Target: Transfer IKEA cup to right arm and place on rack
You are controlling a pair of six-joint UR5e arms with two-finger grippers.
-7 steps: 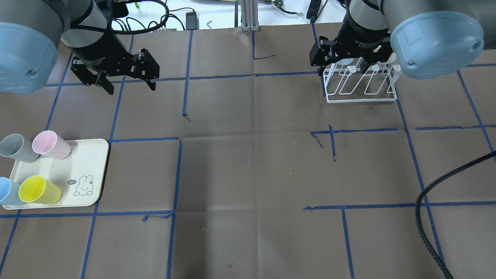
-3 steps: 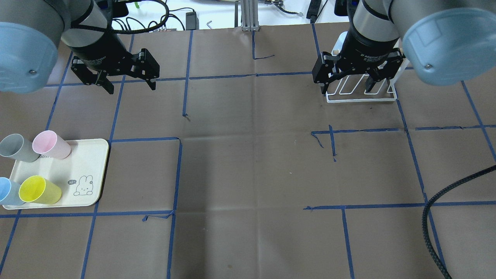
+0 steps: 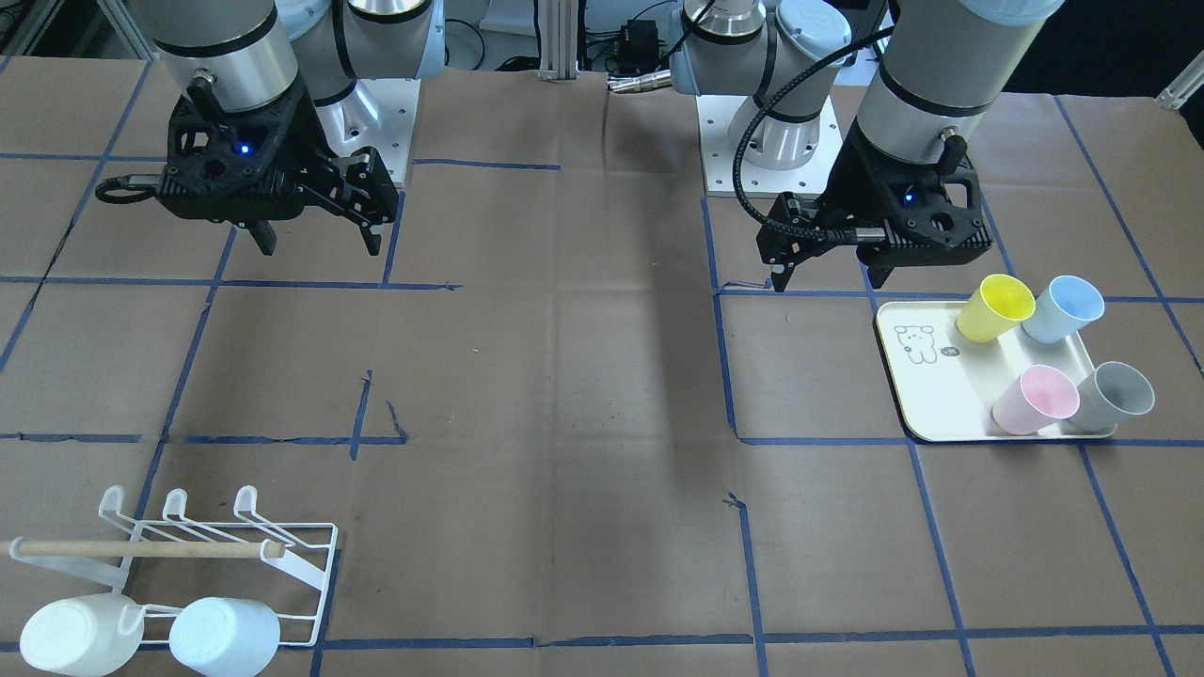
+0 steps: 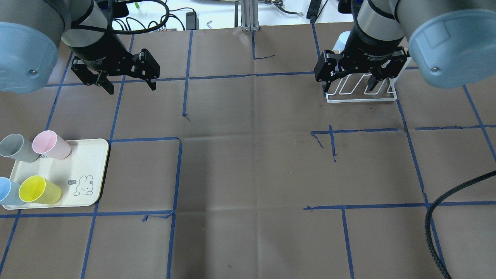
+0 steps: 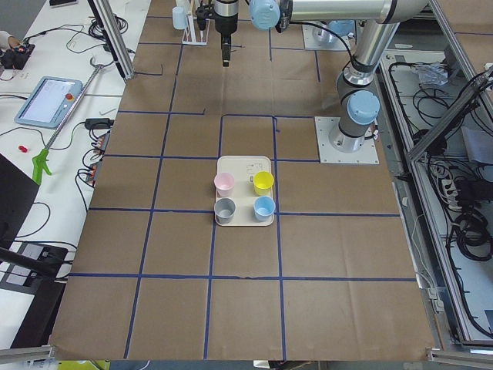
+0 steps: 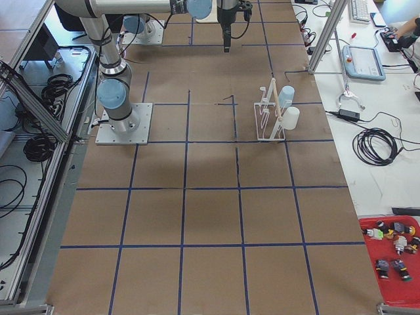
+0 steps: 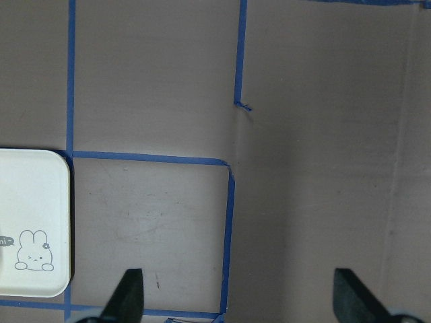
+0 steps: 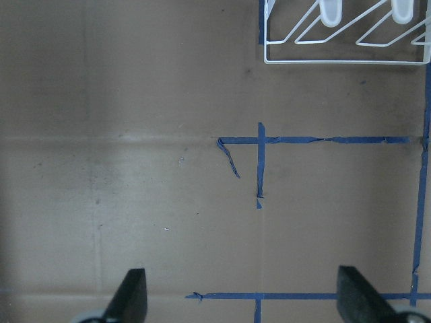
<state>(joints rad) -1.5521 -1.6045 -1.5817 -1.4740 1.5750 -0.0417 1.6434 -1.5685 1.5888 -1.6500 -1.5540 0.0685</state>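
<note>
Four cups stand on the cream tray (image 4: 83, 157): grey (image 4: 15, 147), pink (image 4: 50, 144), blue (image 4: 7, 192) and yellow (image 4: 38, 190). They also show in the front view, yellow (image 3: 995, 307) and pink (image 3: 1035, 400) among them. My left gripper (image 4: 131, 90) is open and empty, in the air beyond the tray (image 3: 926, 395), apart from the cups; it also shows in the front view (image 3: 828, 282). My right gripper (image 4: 347, 92) is open and empty high above the bare table, on my side of the white wire rack (image 4: 360, 100). The rack (image 3: 310, 574) holds a white cup (image 3: 71, 635) and a pale blue cup (image 3: 226, 635).
Brown paper with blue tape lines covers the table (image 4: 248, 174). A black braided cable (image 4: 434, 217) hangs at the right side of the overhead view. The wooden dowel (image 3: 141, 548) lies across the rack. Cables and a metal post (image 4: 248, 15) lie past the far edge.
My right arm has moved a little back towards the robot's side, its gripper staying open. The left arm and the cups on the tray have not moved.
</note>
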